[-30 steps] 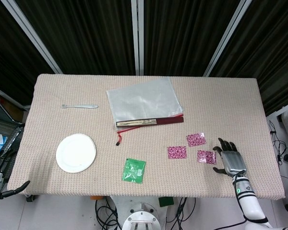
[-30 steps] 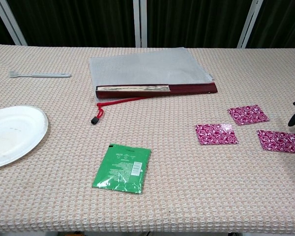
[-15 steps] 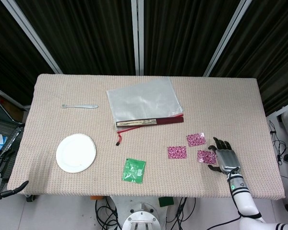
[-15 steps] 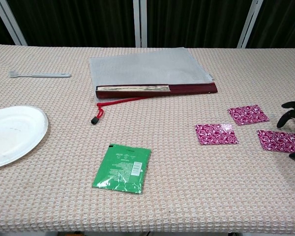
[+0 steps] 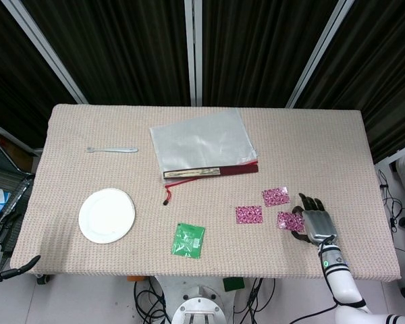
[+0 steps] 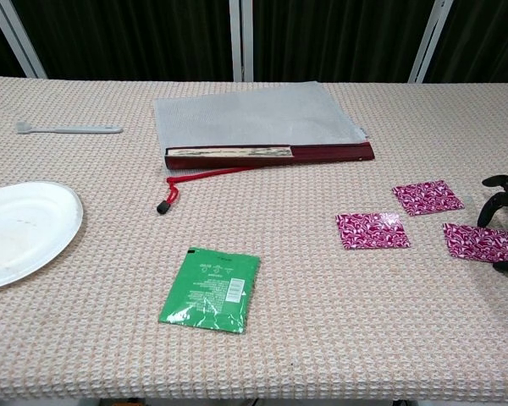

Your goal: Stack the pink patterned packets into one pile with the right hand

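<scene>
Three pink patterned packets lie flat and apart on the right of the table: a far one (image 5: 275, 196) (image 6: 427, 196), a left one (image 5: 249, 214) (image 6: 372, 230) and a right one (image 5: 289, 221) (image 6: 481, 242). My right hand (image 5: 315, 225) (image 6: 494, 203) sits low at the right packet's right edge with its fingers spread and holds nothing; its thumb lies by that packet's near corner. Whether it touches the packet is unclear. My left hand (image 5: 0, 253) hangs off the table's near left corner, fingers apart and empty.
A green sachet (image 5: 189, 240) lies near the front middle. A white paper plate (image 5: 106, 214) sits at the left and a white toothbrush (image 5: 112, 149) lies behind it. A grey mesh pouch with a red zip edge (image 5: 202, 145) and a red cord lies at the back centre.
My right hand has slid left over the cloth, a little closer to the right packet. The packets have not visibly moved, and the left hand is still.
</scene>
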Robot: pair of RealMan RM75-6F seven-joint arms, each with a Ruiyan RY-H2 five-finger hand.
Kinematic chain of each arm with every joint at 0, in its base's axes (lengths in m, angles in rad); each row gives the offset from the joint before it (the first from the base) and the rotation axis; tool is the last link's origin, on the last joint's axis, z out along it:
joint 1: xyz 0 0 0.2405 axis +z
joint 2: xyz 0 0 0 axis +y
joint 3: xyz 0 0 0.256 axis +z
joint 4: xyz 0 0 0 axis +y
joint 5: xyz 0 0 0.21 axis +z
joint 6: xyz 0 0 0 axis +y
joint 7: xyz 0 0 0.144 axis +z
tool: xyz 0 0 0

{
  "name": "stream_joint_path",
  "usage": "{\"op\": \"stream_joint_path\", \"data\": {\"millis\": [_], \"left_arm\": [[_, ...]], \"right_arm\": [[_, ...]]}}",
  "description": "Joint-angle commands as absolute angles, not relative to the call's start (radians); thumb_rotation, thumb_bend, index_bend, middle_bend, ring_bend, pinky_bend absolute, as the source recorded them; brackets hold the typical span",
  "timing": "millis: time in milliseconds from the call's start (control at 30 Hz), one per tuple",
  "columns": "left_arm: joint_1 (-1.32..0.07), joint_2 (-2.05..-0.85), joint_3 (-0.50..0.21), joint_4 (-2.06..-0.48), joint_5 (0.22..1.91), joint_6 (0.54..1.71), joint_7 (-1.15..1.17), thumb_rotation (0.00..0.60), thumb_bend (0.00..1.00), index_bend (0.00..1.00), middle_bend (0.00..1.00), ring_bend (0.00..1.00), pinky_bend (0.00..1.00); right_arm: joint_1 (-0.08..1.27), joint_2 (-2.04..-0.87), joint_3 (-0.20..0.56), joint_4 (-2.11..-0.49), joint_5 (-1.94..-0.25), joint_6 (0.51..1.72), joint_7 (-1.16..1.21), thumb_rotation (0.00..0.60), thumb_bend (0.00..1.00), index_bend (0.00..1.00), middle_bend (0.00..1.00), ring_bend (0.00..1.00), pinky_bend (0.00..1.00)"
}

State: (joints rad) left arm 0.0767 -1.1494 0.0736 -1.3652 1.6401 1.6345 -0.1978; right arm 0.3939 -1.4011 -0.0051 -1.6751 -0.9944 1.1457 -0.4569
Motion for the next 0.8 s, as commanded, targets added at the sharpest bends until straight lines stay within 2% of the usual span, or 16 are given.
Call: {"op": "stream_joint_path", "data": {"millis": [33, 300, 800], "left_arm": [[0.076, -1.151, 0.074, -1.365, 1.641, 1.634, -0.197, 0.158, 0.09, 0.09, 0.07, 0.01, 0.18], [0.075, -1.153, 0.074, -1.363, 1.639, 1.629, -0.197, 0.155, 0.09, 0.09, 0.07, 0.01, 0.18], [0.075, -1.150, 0.072, -1.367, 1.637, 1.631, -0.193, 0.157, 0.09, 0.09, 0.07, 0.01, 0.18]], "right_arm": [[0.390, -1.402, -0.001, -1.672, -1.003, 1.150, -0.452, 0.580, 0.61, 0.41, 0.00, 0.00, 0.00], [0.380, -1.387, 0.003, -1.671, -1.049, 1.155, -0.422, 0.580, 0.62, 0.43, 0.00, 0.00, 0.00], [0.434, -1.271, 0.041, -1.720, -1.257, 1.114, -0.312, 0.580, 0.62, 0.45, 0.00, 0.00, 0.00]]}}
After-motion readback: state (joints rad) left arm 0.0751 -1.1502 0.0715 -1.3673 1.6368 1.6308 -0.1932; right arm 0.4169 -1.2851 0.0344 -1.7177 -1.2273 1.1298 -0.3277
